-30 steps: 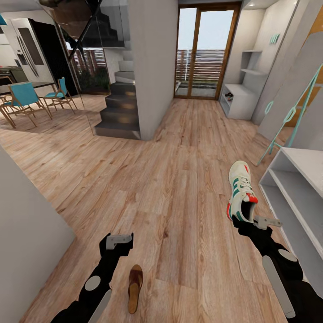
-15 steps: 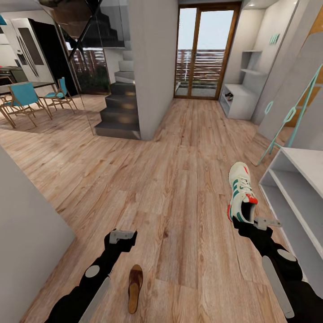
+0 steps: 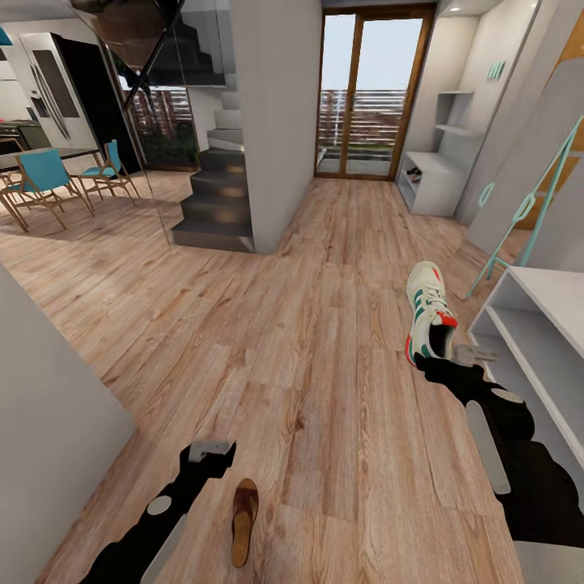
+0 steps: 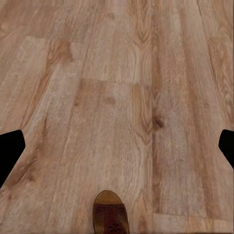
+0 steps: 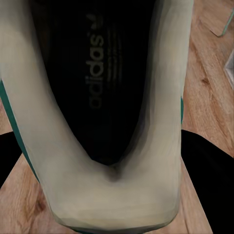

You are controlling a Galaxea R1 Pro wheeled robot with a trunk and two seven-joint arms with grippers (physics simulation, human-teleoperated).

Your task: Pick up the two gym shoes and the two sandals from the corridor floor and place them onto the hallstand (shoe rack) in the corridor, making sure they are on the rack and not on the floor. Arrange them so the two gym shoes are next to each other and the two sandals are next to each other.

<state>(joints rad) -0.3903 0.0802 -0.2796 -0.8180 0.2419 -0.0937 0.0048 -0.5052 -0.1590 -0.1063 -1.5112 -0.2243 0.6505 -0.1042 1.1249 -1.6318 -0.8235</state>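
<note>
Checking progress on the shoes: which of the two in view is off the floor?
The gym shoe, cream-white with green stripes, held by its heel in the right gripper beside the hallstand. The brown sandal lies flat on the floor near the left gripper.

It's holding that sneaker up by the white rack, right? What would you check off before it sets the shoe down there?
1. Grip: right gripper is closed on the heel collar of the gym shoe; the right wrist view shows the shoe opening right at the fingers. Ok.
2. Shoe off the corridor floor: it looks lifted. Ok.
3. Shoe over the hallstand: not yet, it hangs beside the open front. Not ok.
4. Free room on the rack: the visible top and shelf look bare. Ok.
5. Second gym shoe's whereabouts: cannot tell.
6. Left gripper open, near the sandal on the floor. Ok.
</note>
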